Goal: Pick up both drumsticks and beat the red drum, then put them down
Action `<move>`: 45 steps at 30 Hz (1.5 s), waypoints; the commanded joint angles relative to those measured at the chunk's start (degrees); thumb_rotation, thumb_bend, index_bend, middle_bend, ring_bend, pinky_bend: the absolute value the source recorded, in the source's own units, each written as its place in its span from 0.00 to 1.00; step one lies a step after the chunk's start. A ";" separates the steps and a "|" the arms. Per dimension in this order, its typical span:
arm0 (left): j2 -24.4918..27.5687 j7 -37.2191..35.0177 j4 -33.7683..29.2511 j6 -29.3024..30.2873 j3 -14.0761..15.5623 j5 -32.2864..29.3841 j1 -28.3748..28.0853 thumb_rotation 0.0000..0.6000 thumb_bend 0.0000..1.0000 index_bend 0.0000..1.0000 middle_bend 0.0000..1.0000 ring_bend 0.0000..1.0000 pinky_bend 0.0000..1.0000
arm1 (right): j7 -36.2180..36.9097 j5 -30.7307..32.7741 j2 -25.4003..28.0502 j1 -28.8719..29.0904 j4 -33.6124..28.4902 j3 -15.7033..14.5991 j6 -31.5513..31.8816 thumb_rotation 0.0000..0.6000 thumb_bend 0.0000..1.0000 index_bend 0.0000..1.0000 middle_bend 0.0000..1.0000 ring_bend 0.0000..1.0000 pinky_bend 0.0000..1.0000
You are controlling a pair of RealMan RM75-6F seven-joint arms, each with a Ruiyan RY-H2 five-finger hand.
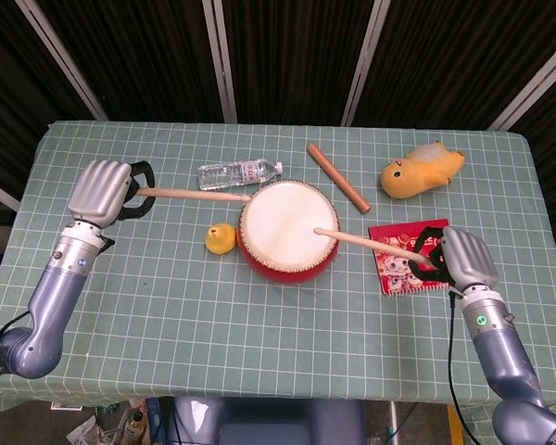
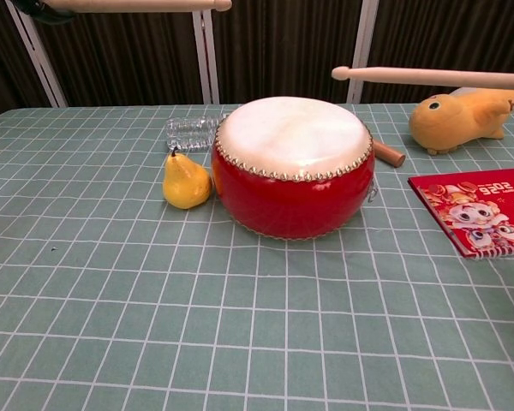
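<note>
Head view shows the left hand (image 1: 105,190) clenched on the left drumstick (image 1: 196,195) and the right hand (image 1: 463,260) clenched on the right drumstick (image 1: 366,243), tips aimed inward for striking. The red drum (image 1: 288,230) sits mid-tabletop (image 1: 167,315). Chest view omits most of both hands but shows both sticks raised clear above the drumhead.
</note>
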 commanded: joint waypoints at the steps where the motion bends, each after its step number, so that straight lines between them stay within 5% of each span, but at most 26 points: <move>1: -0.79 0.07 1.58 -0.90 -0.28 -1.31 -1.32 1.00 0.51 0.77 1.00 1.00 1.00 | -4.41 4.21 -3.82 4.57 1.33 -0.59 1.45 1.00 0.73 0.98 1.00 1.00 1.00; 11: 0.09 -0.84 1.49 -0.75 0.55 -1.68 -1.79 1.00 0.51 0.77 1.00 1.00 1.00 | -9.54 14.56 -10.48 13.08 5.08 1.09 6.53 1.00 0.73 0.98 1.00 1.00 1.00; 13: 0.63 -1.46 1.29 -0.78 0.79 -1.34 -1.62 1.00 0.51 0.77 1.00 1.00 1.00 | -8.37 15.96 -10.34 13.50 5.62 2.26 5.99 1.00 0.73 0.98 1.00 1.00 1.00; 15: 1.39 -2.63 1.05 -0.82 0.77 -0.68 -1.36 1.00 0.51 0.77 1.00 1.00 1.00 | -2.83 16.55 -9.05 12.81 6.04 6.45 3.75 1.00 0.73 0.98 1.00 1.00 1.00; 20: 2.26 -4.79 1.28 -1.16 1.05 0.61 -1.27 1.00 0.51 0.77 1.00 1.00 1.00 | 3.15 17.06 -8.25 12.20 8.02 8.81 -1.72 1.00 0.74 0.98 1.00 1.00 1.00; 24: 2.57 -5.87 1.69 -1.54 1.34 1.22 -1.40 1.00 0.51 0.77 1.00 1.00 1.00 | 4.00 18.24 -9.82 13.39 10.59 7.66 -4.47 1.00 0.74 0.98 1.00 1.00 1.00; 29: 2.82 -7.22 2.21 -2.33 2.49 2.03 -1.20 1.00 0.51 0.77 1.00 1.00 1.00 | -1.01 19.31 -17.72 17.83 18.27 1.11 -4.02 1.00 0.74 0.98 1.00 1.00 1.00; 36: 2.94 -8.99 4.10 -3.41 3.61 2.88 -1.03 1.00 0.51 0.77 1.00 1.00 1.00 | -20.03 13.85 -28.78 23.89 29.57 -11.35 11.64 1.00 0.74 0.98 1.00 1.00 1.00; 40: 2.80 -9.79 5.00 -3.76 3.95 3.04 -1.00 1.00 0.51 0.77 1.00 1.00 1.00 | -19.57 11.90 -30.84 23.01 30.62 -10.14 16.61 1.00 0.74 0.98 1.00 1.00 1.00; 45: 2.45 -10.61 5.24 -3.55 4.24 3.20 -0.87 1.00 0.51 0.77 1.00 1.00 1.00 | -15.04 10.53 -26.16 20.82 25.18 -4.43 18.28 1.00 0.74 0.98 1.00 1.00 1.00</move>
